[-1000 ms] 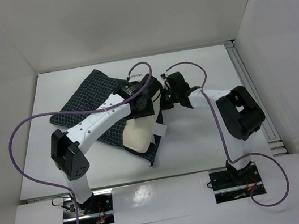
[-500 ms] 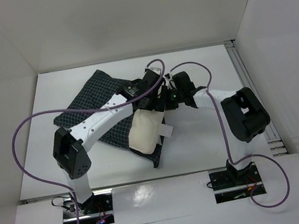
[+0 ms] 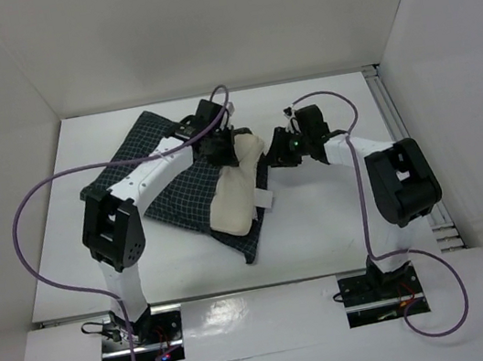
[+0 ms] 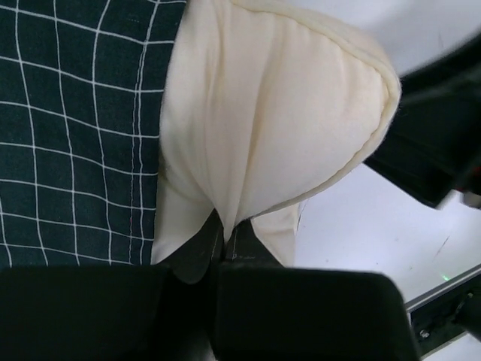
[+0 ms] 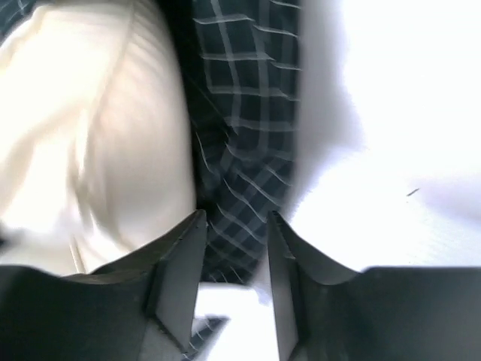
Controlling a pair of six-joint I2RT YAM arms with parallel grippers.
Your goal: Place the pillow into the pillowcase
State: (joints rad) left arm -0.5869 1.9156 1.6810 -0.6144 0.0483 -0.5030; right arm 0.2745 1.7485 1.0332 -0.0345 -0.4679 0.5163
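The cream pillow (image 3: 236,191) lies slanted at mid-table, its lower left part tucked into the dark checked pillowcase (image 3: 165,193). A small white tag (image 3: 266,201) sticks out at its right edge. My left gripper (image 3: 228,152) sits at the pillow's far end, shut on a pinched fold of the pillow (image 4: 278,113), with the pillowcase (image 4: 75,128) to its left. My right gripper (image 3: 278,152) is just right of the pillow's far corner. It stands open (image 5: 234,226) over the pillowcase edge (image 5: 244,128), with the pillow (image 5: 98,135) to its left.
White enclosure walls ring the table. A metal rail (image 3: 402,140) runs along the right edge. Purple cables loop over both arms. Bare white tabletop (image 3: 321,213) lies right of and in front of the pillow.
The left gripper moved to the pillow's far end and shut on it. The right gripper opened, let go of the pillowcase edge and drew back to the right. The pillow shifted toward the far side.
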